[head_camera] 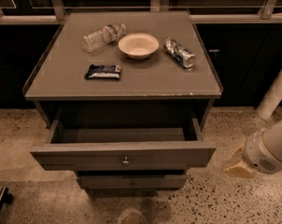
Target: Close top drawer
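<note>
Standing pulled well out of the cabinet [197, 88], the top drawer [85, 155] was seen low in the middle of the view, its plain flat front facing the camera and its dark inside exposed from above. A small round metal knob [125, 161] was set at the centre of that front. At 6 o'clock from the knob, a narrower lower drawer [131, 182] was tucked under the overhanging front.

At 3 o'clock from the drawer front, clear of its right end and not touching it, the gripper [235, 164] was held above the speckled floor [33, 125] on a white arm [271, 150]. The gripper was nearly closed; nothing was seen held in it.

On the cabinet top, at 12 o'clock from the drawer, a pale bowl [138, 45] was placed. A clear water bottle [102, 34] lay at its 9 o'clock, a crushed can [179, 52] at its 3 o'clock, and a dark snack packet [102, 71] at its 7 o'clock.
</note>
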You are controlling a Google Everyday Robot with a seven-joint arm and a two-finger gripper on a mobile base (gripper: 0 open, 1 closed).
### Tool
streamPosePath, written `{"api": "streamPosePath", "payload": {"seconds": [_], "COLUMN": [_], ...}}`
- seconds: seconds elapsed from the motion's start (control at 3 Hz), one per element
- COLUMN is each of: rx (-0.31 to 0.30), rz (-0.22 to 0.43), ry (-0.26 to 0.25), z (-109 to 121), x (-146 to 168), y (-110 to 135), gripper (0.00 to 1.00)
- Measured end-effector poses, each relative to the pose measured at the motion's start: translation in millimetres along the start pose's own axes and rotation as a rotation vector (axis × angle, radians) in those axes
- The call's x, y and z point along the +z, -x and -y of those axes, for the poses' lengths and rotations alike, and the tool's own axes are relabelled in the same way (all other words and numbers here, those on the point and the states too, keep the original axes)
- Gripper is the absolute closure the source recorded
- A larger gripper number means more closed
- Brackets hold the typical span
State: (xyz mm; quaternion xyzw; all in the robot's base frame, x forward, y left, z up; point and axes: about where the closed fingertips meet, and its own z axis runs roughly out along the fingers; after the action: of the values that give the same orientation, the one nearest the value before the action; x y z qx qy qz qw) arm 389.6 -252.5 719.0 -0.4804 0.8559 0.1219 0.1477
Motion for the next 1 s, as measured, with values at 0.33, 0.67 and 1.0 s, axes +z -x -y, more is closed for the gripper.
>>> {"api": "streamPosePath", "payload": {"seconds": [0.33,0.67,1.0], "rx": [0.050,0.100,0.128], "rz": [0.097,0.217,0.313], "ry": [0.005,-0.030,-0.075], "z": [-14,-7,16], "x": [38,79,110], "y": [-12,-14,1], "gripper": [1.00,1.00,1.00]}}
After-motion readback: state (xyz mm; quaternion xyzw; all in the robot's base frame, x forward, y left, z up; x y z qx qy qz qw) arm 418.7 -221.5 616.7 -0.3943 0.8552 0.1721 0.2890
